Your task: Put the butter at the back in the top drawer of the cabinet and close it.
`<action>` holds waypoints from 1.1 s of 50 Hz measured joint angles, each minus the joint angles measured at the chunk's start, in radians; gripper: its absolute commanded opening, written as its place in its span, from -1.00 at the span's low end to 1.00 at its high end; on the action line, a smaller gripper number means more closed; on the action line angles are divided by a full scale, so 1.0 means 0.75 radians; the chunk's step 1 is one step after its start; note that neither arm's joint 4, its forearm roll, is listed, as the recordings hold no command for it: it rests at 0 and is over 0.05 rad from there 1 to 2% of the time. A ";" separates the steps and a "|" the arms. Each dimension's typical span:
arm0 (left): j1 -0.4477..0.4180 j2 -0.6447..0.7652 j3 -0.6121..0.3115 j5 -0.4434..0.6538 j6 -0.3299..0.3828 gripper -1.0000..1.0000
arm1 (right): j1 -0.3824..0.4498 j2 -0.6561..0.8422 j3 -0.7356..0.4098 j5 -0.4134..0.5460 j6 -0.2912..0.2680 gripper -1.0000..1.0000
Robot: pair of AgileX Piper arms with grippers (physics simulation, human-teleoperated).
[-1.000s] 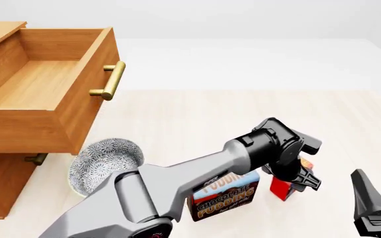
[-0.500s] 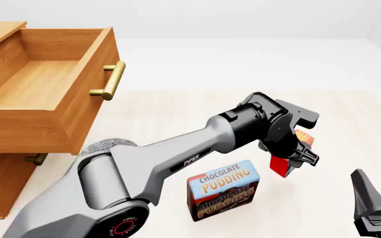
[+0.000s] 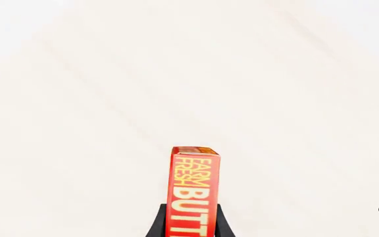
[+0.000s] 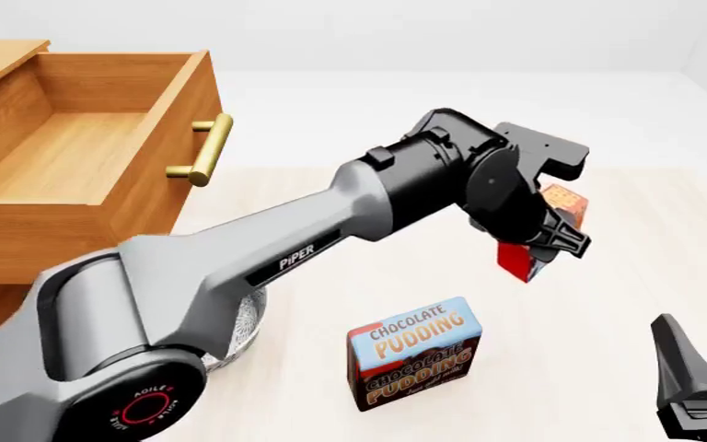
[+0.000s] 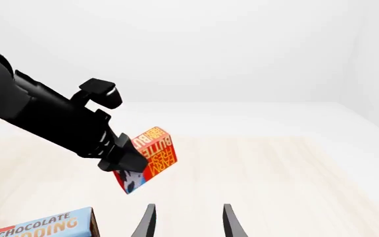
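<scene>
The butter (image 4: 538, 241), a small red box with yellow lettering, hangs in the air to the right of the table's middle, with my left gripper (image 4: 552, 241) shut on it. The left wrist view shows the butter (image 3: 193, 190) end-on between two black fingers (image 3: 156, 226). It also shows tilted in the right wrist view, butter (image 5: 151, 157). The cabinet (image 4: 10, 276) stands at the left, its top drawer (image 4: 71, 175) pulled wide open and empty, brass handle (image 4: 203, 149) facing right. My right gripper (image 5: 186, 222) rests low at the front right, open and empty.
A blue-and-brown Chocolate Pudding box (image 4: 415, 354) stands upright on the table below the lifted butter. A patterned grey bowl (image 4: 249, 318) sits behind the left arm near the cabinet's foot. A lower drawer handle (image 4: 69, 296) peeks out under the open drawer.
The left arm has lifted the butter off the table, up and slightly back, away from the pudding box. The right gripper has stayed still.
</scene>
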 measured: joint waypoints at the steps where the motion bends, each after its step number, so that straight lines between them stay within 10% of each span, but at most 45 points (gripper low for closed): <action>1: 0.003 -0.012 0.008 -0.002 0.003 -1.00 | 0.000 0.000 0.000 0.000 0.000 1.00; 55: 0.182 -0.548 0.206 0.068 0.181 -1.00 | 0.000 0.000 0.000 0.000 0.000 1.00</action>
